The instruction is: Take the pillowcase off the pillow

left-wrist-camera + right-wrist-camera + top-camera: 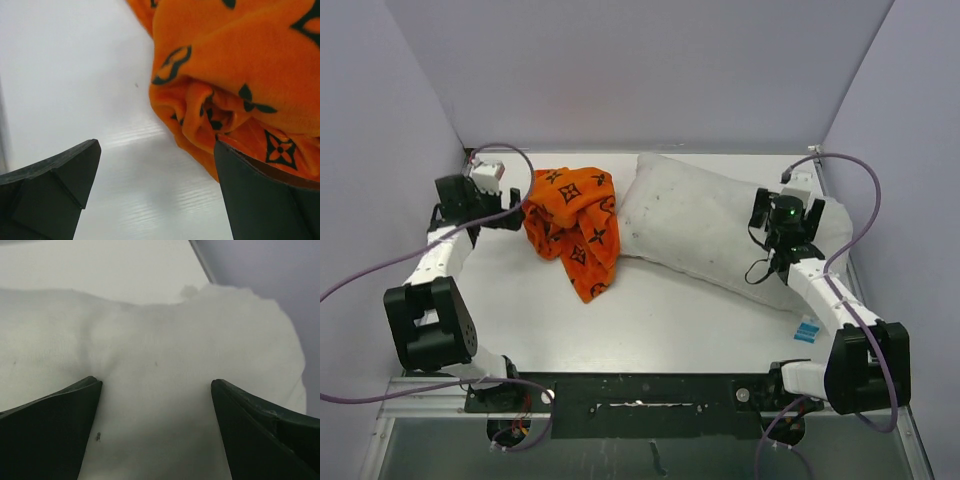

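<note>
Item: pillowcase (575, 225). Crumpled in an orange heap toward the far-left corner of the worktop (650, 310), nothing inside it. Lower flap trailing toward the middle.

Item: pillow (705, 230). Bare, off-white, lying slantwise from far centre to the right edge. Left corner just beside the heap; contact not determinable. Small blue-and-white tag (807, 330) near the right edge.

Progress, judged: removal apparently done, cover and cushion fully separate. Left to do at most: backing both arms away, perhaps parting the two items further.

Left hand (156, 146): released, jaws wide, grasping nothing. Low over bare worktop at the left side of the heap, with pillowcase (235, 60) folds beyond and below one finger.

Right hand (155, 385): released, jaws wide, empty. Poised above the pillow (150, 340) at its right end; whether pressing or hovering, cannot tell.

Edges and room: walls (620, 70) tight along the left, far and right edges, pillow end close to the right one. Broad bare stretch across the near half, the readiest way out for either arm.
</note>
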You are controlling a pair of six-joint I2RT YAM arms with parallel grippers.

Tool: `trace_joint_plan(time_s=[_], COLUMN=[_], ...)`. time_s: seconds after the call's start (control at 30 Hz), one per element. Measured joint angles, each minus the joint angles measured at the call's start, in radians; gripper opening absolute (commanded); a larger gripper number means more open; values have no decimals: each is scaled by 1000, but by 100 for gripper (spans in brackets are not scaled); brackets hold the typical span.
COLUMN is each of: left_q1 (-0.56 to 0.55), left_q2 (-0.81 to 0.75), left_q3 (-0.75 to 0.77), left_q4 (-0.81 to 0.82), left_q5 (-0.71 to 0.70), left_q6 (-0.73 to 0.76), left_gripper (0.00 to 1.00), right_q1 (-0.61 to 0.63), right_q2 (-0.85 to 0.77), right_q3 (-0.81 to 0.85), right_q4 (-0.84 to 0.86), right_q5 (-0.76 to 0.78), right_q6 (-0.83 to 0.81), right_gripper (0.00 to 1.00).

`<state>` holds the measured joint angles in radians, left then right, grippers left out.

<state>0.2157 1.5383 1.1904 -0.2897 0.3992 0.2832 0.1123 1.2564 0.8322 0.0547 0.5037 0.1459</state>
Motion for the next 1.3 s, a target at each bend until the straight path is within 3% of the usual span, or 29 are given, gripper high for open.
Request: trace_joint_plan(time_s=[0.13,0.27,0.5,0.77,1.03,1.3], left_q1=[-6,-10,-11,-80,-139,-187], left_q2=[-18,-17,-15,54,71,71], left_q3=[-325,-553,-745,-966,-891,-850], left_q4=[275,469,847,1297,1277,1245], left_q5=[-12,-13,-21,-80,-172,-241], left_q6=[-134,-231,-330,-328,-301,-277], left_gripper=[98,98,98,98,98,98], right_q1=[-1,-8,-62,-87,-89,-74], right_q2=[5,-1,10,170,298,324], right_q3=[-127,-236,-372,-494,-569,-443], right_q4=[51,214,477,901,1234,1098], right_q5=[9,31,30,-74,-205,-234], right_q6=[27,46,82,44,-58,-106], right_gripper=[98,98,98,98,98,98])
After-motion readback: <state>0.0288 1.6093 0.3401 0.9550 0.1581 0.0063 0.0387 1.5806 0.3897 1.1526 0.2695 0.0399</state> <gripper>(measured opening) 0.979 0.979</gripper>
